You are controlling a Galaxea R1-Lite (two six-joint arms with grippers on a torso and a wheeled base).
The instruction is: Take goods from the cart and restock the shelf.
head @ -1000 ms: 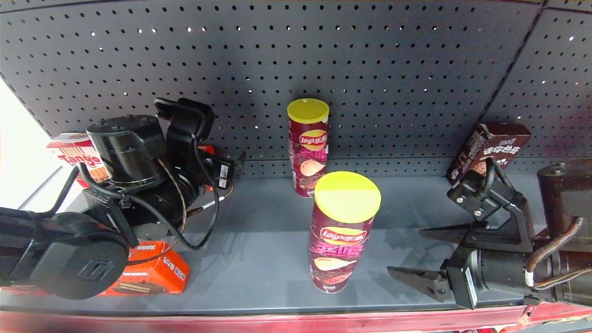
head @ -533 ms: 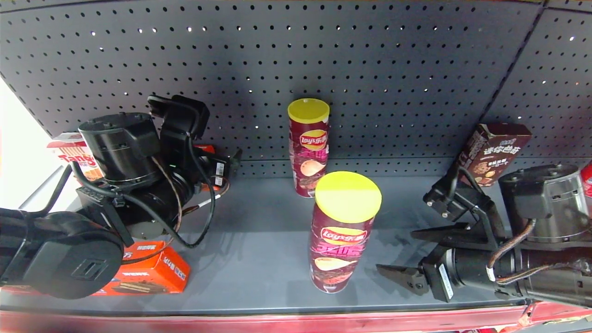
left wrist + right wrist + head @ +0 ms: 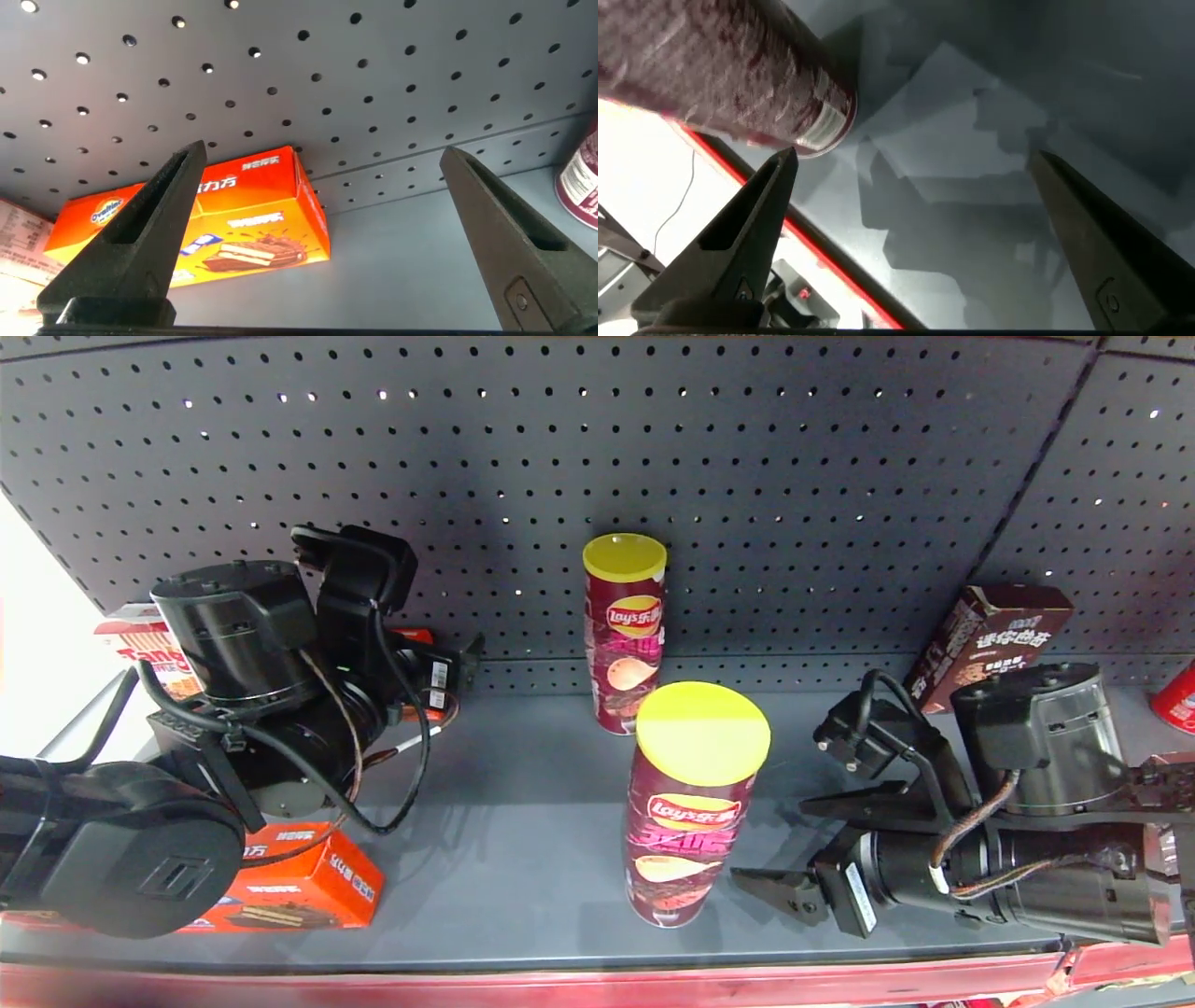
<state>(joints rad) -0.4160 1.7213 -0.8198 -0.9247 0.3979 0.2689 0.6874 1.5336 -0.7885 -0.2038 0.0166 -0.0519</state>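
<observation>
Shelf [image 3: 523,840] status: two cans are standing upright on it, yellow lids on. The front can [image 3: 695,803] is sitting near the front edge, about mid-shelf. The back can [image 3: 624,633] is standing behind it, close to the pegboard [image 3: 653,457], and the two are apart.

Right gripper [image 3: 773,842] is lying low over the shelf to the right of the front can, with its fingers pointing at the can. Jaws are spread wide and holding nothing. The nearer fingertip is sitting just beside the can's base; can't tell if it's touching. In the right wrist view the can is lying outside the jaws, off one finger, not between them.

Left gripper [image 3: 324,154] is hanging over the left part of the shelf, aiming at the back. Jaws are also spread wide and empty. The back orange box [image 3: 201,229] is resting against the pegboard straight ahead of it, well clear of the fingertips.

Other stock:
- The front orange box [image 3: 317,887] is lying flat at the front left, partly under the left arm.
- The wafer box [image 3: 140,639] is standing at the far left rear.
- The brown box [image 3: 994,639] is leaning tilted against the pegboard at the right rear.
- The red can [image 3: 1178,698] is poking in at the right edge.
</observation>
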